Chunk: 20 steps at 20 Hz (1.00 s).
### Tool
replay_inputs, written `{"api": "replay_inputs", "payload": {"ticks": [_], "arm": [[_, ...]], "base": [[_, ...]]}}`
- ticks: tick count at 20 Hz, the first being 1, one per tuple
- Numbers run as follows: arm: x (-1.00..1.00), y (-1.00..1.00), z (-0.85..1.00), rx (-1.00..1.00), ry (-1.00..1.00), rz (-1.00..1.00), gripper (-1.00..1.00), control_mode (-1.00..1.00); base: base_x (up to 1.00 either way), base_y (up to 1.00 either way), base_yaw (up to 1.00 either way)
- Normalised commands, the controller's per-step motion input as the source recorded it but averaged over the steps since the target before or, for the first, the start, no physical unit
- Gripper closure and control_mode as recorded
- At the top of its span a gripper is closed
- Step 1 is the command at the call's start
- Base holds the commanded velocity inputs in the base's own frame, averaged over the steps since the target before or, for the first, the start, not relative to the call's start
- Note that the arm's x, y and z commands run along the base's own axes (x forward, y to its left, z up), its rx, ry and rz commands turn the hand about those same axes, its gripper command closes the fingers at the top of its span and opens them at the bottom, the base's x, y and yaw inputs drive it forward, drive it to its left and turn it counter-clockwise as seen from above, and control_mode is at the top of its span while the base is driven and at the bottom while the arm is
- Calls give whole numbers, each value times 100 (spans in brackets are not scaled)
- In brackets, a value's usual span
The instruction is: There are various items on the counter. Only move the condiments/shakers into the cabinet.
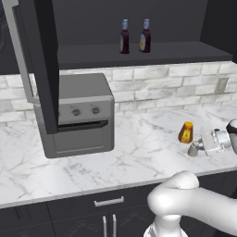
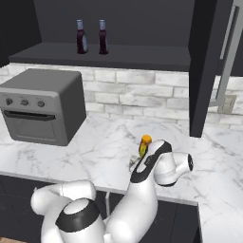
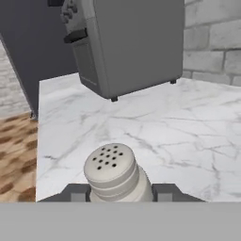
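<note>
A tiny pale shaker [image 3: 114, 170] with a perforated top stands on the white marble counter [image 1: 139, 152], near its front edge. My gripper [image 3: 117, 192] comes at it from the side, and its two dark fingers press against the shaker's sides. In the left base view the gripper [image 1: 196, 147] holds the shaker [image 1: 192, 149] just in front of the orange rounded thing [image 1: 186, 132]. Two dark bottles [image 1: 124, 37] [image 1: 145, 36] with pale blue caps stand upright on the shelf of the black cabinet [image 1: 139, 53]. The right base view also has the bottles [image 2: 82, 37] [image 2: 102, 37] and the orange thing [image 2: 144, 144].
A grey toaster oven [image 1: 78, 115] sits on the counter to the left, under the open cabinet door [image 1: 39, 60]. A white brick wall [image 1: 162, 85] runs behind. Dark drawers with a silver handle [image 1: 109, 202] lie below the counter edge.
</note>
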Motion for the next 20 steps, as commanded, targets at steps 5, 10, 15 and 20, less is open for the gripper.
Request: {"api": "replay_inputs", "payload": {"ticks": [5, 10, 15, 20], "arm": [[-62, 0, 100, 0, -11, -17, 100, -100], [-22, 13, 100, 0, -7, -21, 100, -100], [0, 20, 100, 0, -1, -29, 100, -100], [0, 0, 100, 0, -1, -30, 100, -100]], "base": [[0, 0, 0], [0, 0, 0], [0, 0, 0], [0, 0, 0]]}}
